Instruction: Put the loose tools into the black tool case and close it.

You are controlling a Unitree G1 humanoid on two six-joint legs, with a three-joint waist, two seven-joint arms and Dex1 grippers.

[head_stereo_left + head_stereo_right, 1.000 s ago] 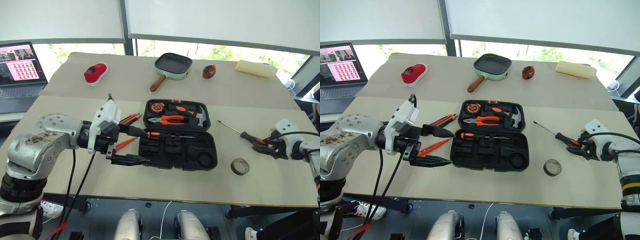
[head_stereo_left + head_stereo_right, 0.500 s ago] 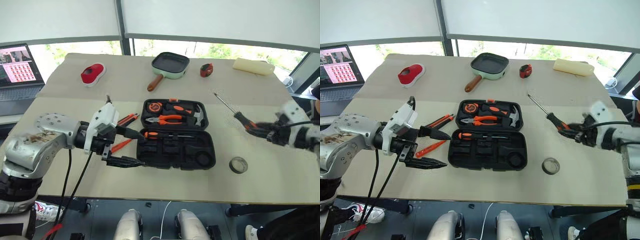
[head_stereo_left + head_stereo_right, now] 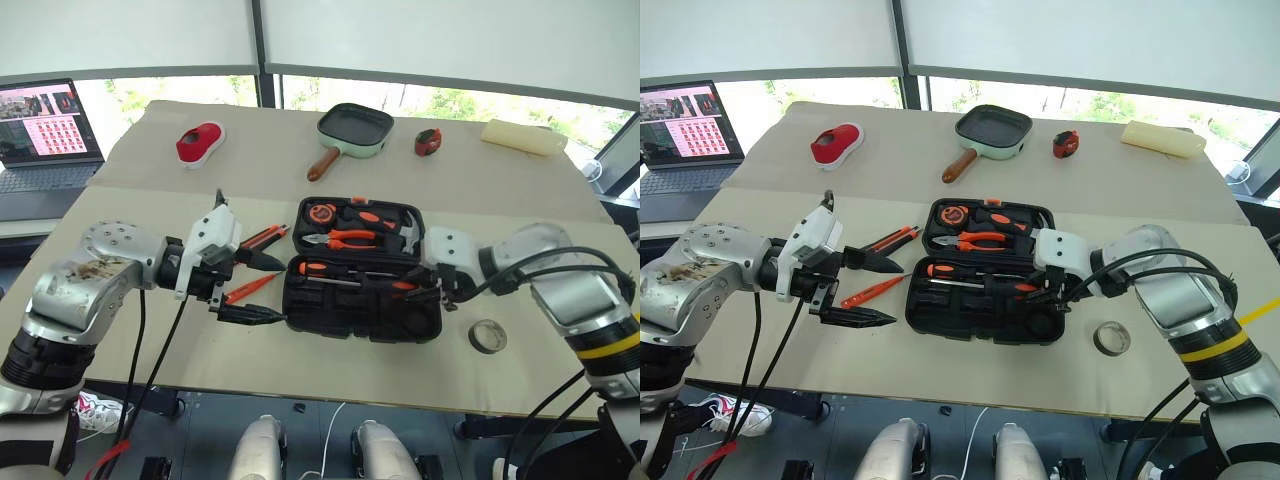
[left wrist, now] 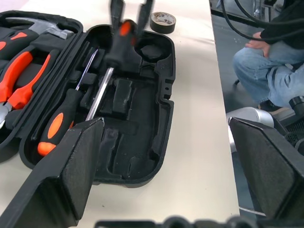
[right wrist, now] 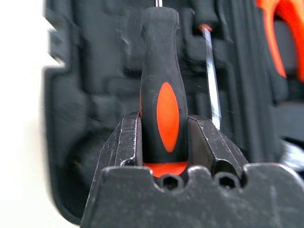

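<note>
A black tool case [image 3: 985,275] lies open at the centre of the head view on a beige table [image 3: 940,370], its lid half toward the top of the frame holding orange-handled pliers [image 3: 975,240] and a hammer [image 3: 1032,234], its tray half nearer the bottom edge. The right gripper [image 5: 165,130], entering from the right of the frame, is clamped around the handle of an orange-and-black screwdriver [image 5: 160,90], holding it over the tray with the shaft pointing along the case. A second screwdriver [image 4: 61,124] already lies in a recess along the tray's hinge side. The left gripper [image 3: 868,290], at left centre of the frame, hangs spread wide and empty just beside the case's left end. Between it and the case, on the table, lie the utility knife [image 3: 892,238] and the slim orange tester screwdriver [image 3: 872,291]. The dark tape roll [image 3: 1112,338] sits at lower right, well apart from the case. The held screwdriver looks light and rigid, with a thick rubbery handle that grips well; the smooth steel shaft would likely slip, so the handle's middle is the sensible hold. The tester is thin and lies flat, so it probably needs a pinch across its width. The tape roll seems best pinched across its wall. The case shell is stiff moulded plastic, and its lid should swing from the far edge.
</note>
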